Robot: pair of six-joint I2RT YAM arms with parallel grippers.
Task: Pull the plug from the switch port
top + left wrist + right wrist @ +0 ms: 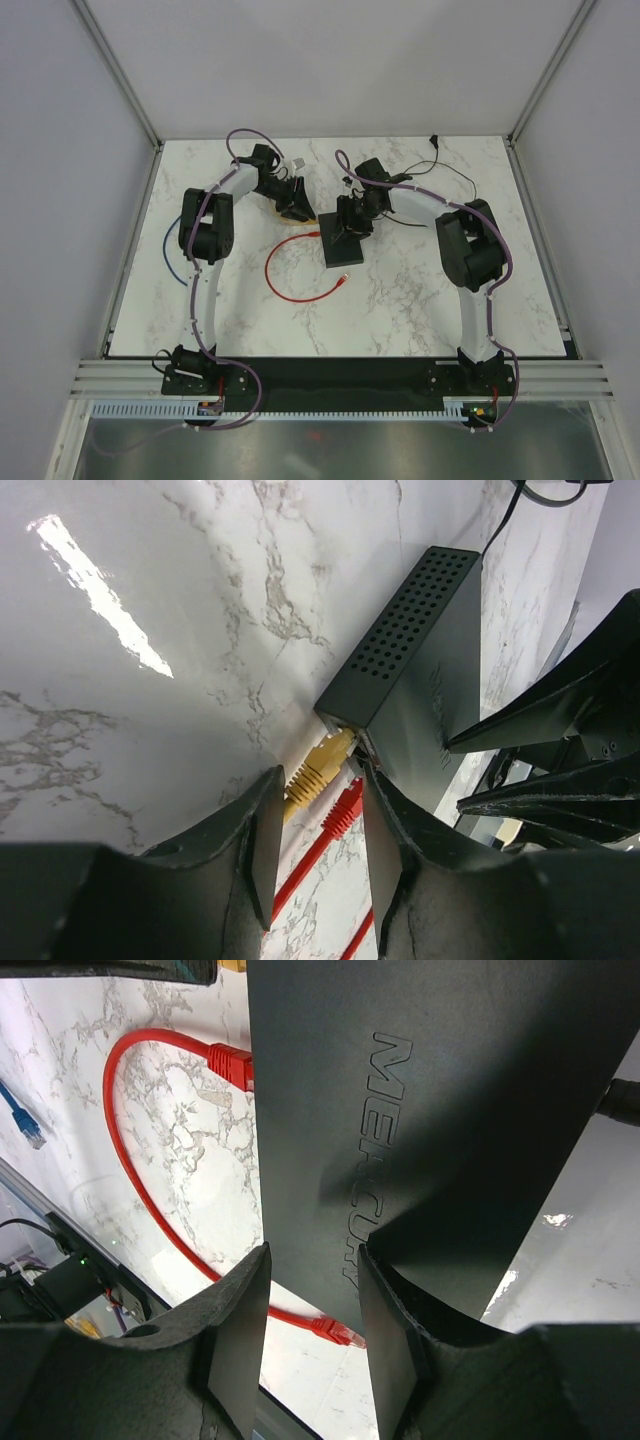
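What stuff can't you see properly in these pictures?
1. Left wrist view: the ports of the switch are hidden behind the yellow plug and red plug.
2. Top view: the yellow plug lies partly under the left gripper.
3. Right wrist view: the end of the lettering is lost in shadow by the right gripper. Whether that gripper touches the switch is unclear.

Counter point(150, 580): glossy, smooth, marble-look. Switch point(420, 670): matt dark casing w/ perforated side. Yellow plug point(322, 763): ribbed plastic. Red cable point(140, 1200): semi-gloss plastic jacket.
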